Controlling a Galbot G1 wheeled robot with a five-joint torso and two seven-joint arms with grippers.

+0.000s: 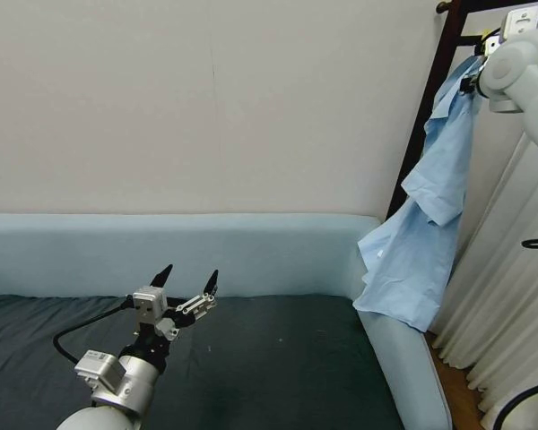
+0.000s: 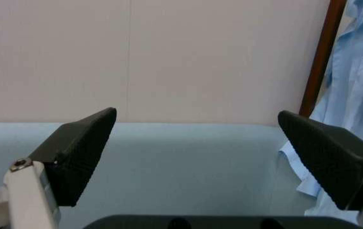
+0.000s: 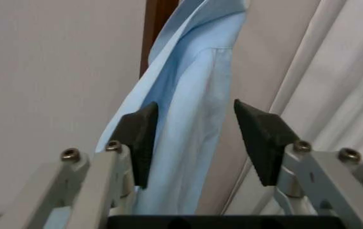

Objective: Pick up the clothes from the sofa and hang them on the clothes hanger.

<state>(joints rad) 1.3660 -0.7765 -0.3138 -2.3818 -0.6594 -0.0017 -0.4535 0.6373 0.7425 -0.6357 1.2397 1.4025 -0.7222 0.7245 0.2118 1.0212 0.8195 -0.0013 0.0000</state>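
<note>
Blue shirt point(image 1: 421, 224) hanging from the top of the dark wooden clothes hanger point(image 1: 428, 98) beside the right end of the sofa point(image 1: 251, 251), its hem reaching down to the armrest point(image 1: 408, 358); right end effector point(image 3: 194, 114) raised at the collar, fingers spread, released, cloth just beyond them; left end effector point(image 1: 190, 273) low over the dark seat cushion point(image 1: 278, 358), likewise released, holding nothing.

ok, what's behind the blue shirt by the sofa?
Dark wooden hanger post and white curtain. Whatever carries the collar is covered by fabric and the right arm. Right gripper open facing the shirt; left gripper open over the sofa.
</note>
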